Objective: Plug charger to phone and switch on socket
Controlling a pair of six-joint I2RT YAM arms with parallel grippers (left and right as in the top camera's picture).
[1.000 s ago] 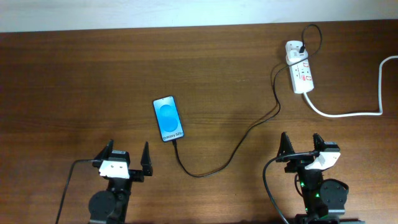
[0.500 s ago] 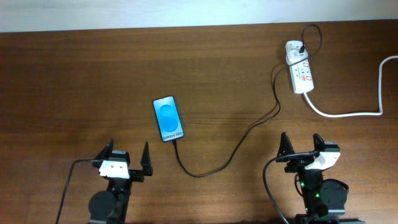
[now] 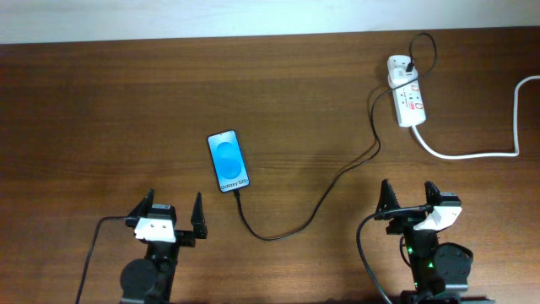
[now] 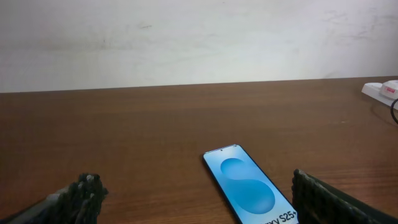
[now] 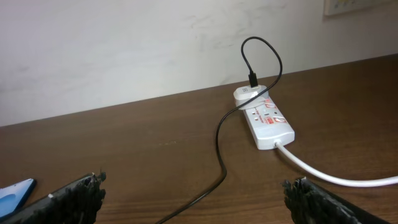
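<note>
The phone (image 3: 229, 160) lies flat at the table's middle, its blue screen up, and shows in the left wrist view as the phone (image 4: 247, 190). The charger (image 3: 314, 207), a thin black cable, runs from the phone's near edge in a curve to the right and up to the socket (image 3: 410, 100). Whether its tip sits inside the phone I cannot tell. The cable loops into a white adapter (image 5: 247, 94) on the far end of the socket (image 5: 268, 121). My left gripper (image 3: 175, 203) stands open just short of the phone. Well short of the socket, my right gripper (image 3: 407, 190) also stands open.
A thick white cord (image 3: 472, 154) leaves the socket's near end and runs to the right edge of the table. A pale wall stands behind the table's far edge. The phone's corner (image 5: 15, 190) shows at the left of the right wrist view.
</note>
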